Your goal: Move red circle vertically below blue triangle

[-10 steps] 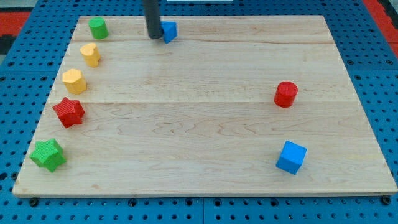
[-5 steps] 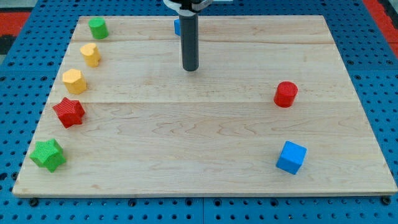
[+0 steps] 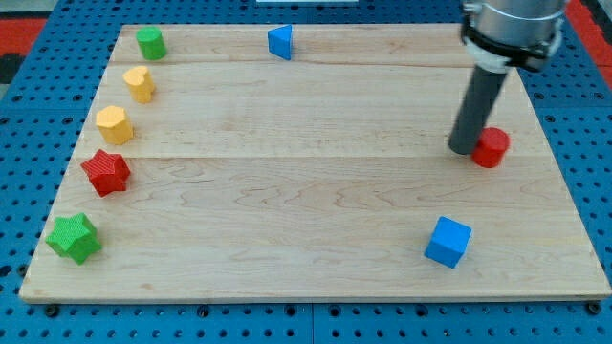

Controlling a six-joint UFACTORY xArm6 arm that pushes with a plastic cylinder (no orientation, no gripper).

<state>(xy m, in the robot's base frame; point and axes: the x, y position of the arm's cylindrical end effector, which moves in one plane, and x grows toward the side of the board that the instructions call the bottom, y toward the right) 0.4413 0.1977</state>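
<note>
The red circle (image 3: pixel 492 147) lies near the board's right edge, at mid height. My tip (image 3: pixel 464 150) is right against its left side, touching it. The blue triangle (image 3: pixel 280 42) sits at the view's top, left of centre, far to the upper left of the red circle and the tip. The rod rises from the tip toward the view's top right.
Along the left edge, from top to bottom: a green cylinder (image 3: pixel 150 42), a yellow heart (image 3: pixel 140 83), a yellow hexagon (image 3: pixel 113 124), a red star (image 3: pixel 106 172), a green star (image 3: pixel 74 237). A blue cube (image 3: pixel 448 241) sits at the lower right. The wooden board (image 3: pixel 306 191) lies on a blue pegboard.
My tip moved from beside the blue triangle down and far right, to the red circle's left side. The red circle has shifted right, toward the board's edge. The blue triangle shifted slightly right.
</note>
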